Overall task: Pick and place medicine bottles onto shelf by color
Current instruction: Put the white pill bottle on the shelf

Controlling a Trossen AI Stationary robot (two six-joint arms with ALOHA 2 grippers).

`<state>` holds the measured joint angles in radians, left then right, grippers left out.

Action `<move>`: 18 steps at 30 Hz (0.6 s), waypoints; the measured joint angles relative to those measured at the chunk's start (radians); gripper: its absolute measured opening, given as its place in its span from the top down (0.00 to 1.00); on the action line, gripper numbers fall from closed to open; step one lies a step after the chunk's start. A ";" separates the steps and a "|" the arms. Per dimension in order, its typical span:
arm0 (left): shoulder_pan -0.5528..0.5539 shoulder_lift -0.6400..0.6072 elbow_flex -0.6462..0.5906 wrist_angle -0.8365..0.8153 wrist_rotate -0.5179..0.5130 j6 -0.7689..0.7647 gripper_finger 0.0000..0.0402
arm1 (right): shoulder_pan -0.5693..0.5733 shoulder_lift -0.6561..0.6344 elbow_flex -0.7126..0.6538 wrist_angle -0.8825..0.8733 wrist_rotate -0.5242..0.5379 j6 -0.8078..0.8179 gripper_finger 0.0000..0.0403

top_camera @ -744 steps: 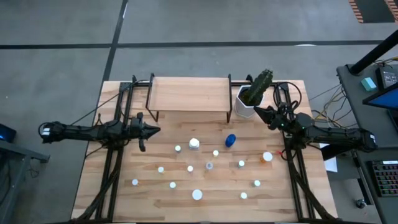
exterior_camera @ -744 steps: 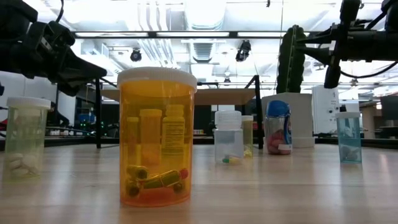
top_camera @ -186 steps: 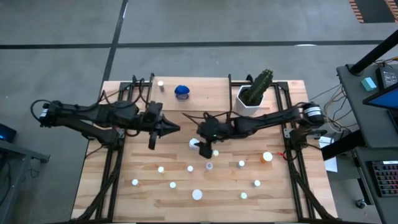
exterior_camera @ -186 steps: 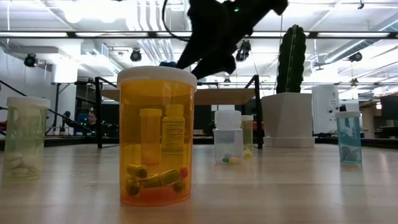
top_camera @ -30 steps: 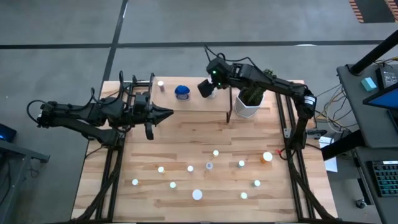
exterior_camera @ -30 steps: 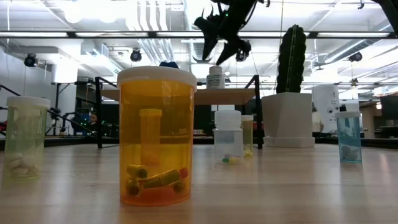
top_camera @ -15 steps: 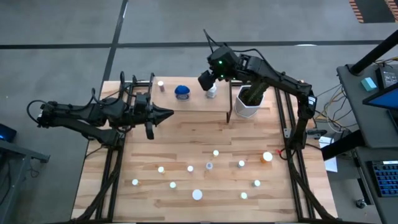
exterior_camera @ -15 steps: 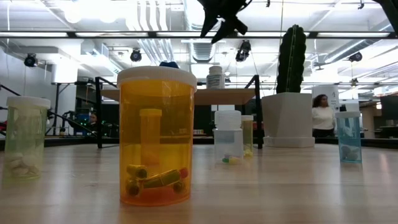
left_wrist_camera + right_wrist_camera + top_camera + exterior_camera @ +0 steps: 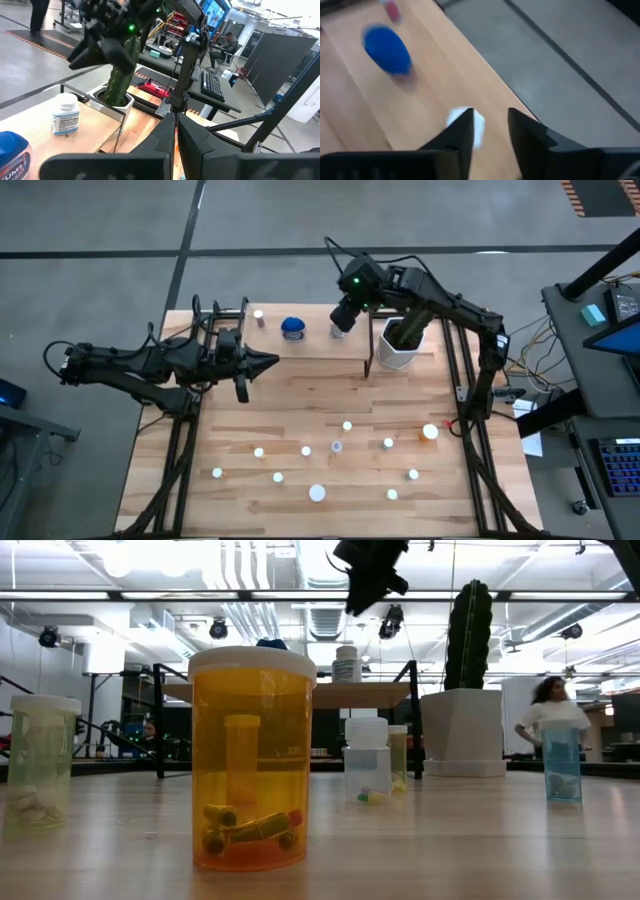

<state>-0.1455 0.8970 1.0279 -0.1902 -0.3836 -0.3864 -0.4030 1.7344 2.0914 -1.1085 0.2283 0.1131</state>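
Note:
The light-wood shelf (image 9: 305, 338) stands at the table's far edge. On it stand a small bottle (image 9: 258, 316), the blue bottle (image 9: 292, 328) and a white bottle (image 9: 338, 332) (image 9: 347, 663). My right gripper (image 9: 345, 313) (image 9: 490, 131) is closing over the shelf's right part, just above the white bottle (image 9: 476, 120), touching nothing. My left gripper (image 9: 268, 363) (image 9: 175, 131) is shut and empty, held level over the table's left side and pointing right. Several white-capped bottles (image 9: 337, 446) stand on their bases on the tabletop, with an orange one (image 9: 430, 432) to the right.
A white pot with a green cactus (image 9: 403, 340) stands beside the shelf's right end, under my right arm. In the low view a large amber bottle (image 9: 252, 760) stands nearest, others (image 9: 367, 760) (image 9: 561, 760) behind it. A person (image 9: 545, 715) moves in the room beyond.
My right gripper has risen from the white bottle on the shelf and shifted slightly toward the table's right, turning as it went. The white bottle has stayed upright on the shelf. A person has walked across the background.

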 joint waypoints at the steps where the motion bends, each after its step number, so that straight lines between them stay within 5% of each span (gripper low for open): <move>1: 0.000 0.001 0.000 0.000 0.000 0.000 1.00 | -0.005 0.000 -0.006 -0.013 0.000 -0.005 0.79; 6: 0.000 0.007 0.000 0.001 -0.031 0.000 1.00 | -0.014 0.000 -0.043 -0.022 0.000 -0.037 0.96; 18: 0.000 0.045 0.001 0.067 -0.049 -0.027 1.00 | -0.051 0.014 -0.137 -0.001 0.008 -0.072 0.98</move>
<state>-0.1452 0.9421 1.0286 -0.1234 -0.4324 -0.4137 -0.4538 1.7485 1.9543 -1.1099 0.2359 0.0414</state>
